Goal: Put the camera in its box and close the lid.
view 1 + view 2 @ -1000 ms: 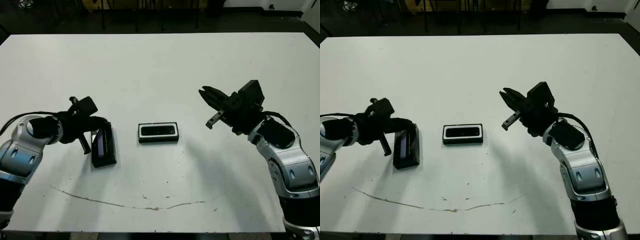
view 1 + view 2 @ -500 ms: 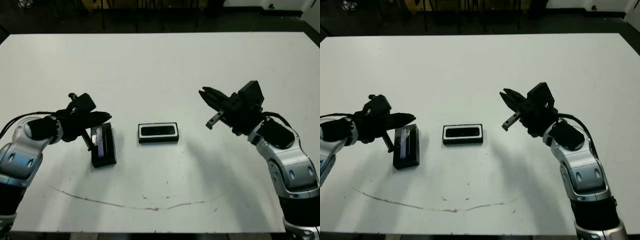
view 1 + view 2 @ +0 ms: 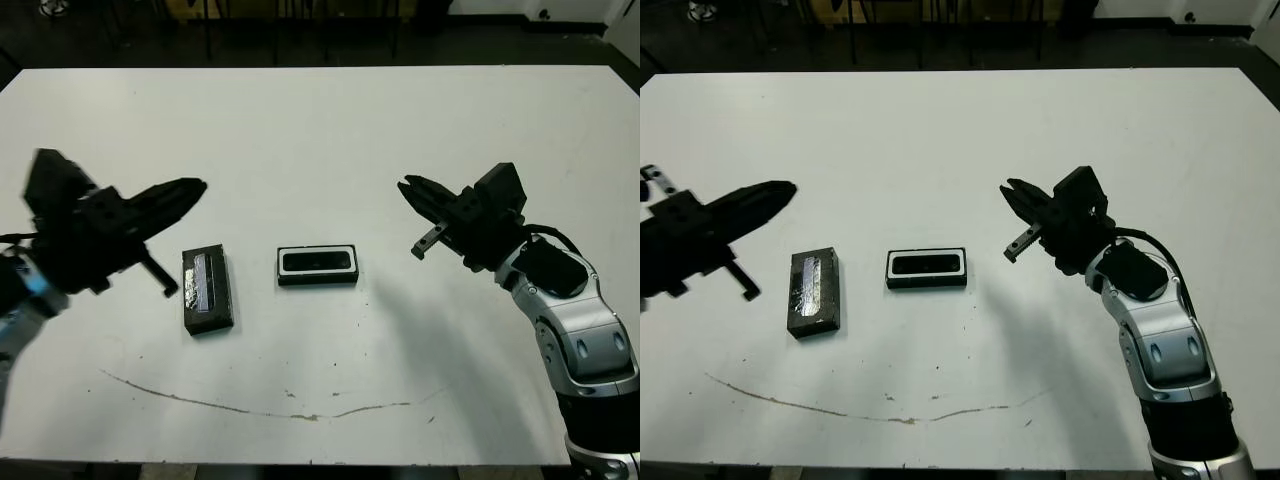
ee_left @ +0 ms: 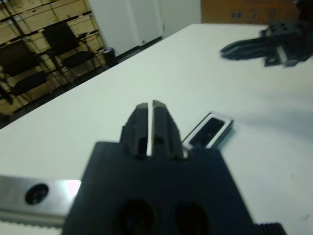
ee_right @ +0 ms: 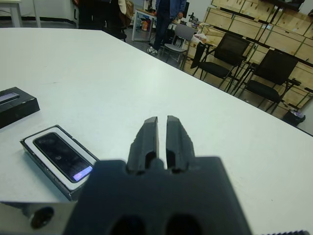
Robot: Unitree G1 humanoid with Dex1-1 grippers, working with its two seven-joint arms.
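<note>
The camera (image 5: 61, 155) is seen seated in the box (image 3: 317, 265) at mid-worktop; the lid (image 3: 207, 290), judged light, stiff and best pinched across its long edges, lies just left. Both the left gripper (image 4: 150, 108) and right gripper (image 5: 162, 123) are nearly closed, empty.

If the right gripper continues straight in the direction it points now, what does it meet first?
Probably nothing at first: the right gripper points toward the robot's left, above the white table. Its line seems to pass beyond the box holding the camera, though depth is unclear.
</note>
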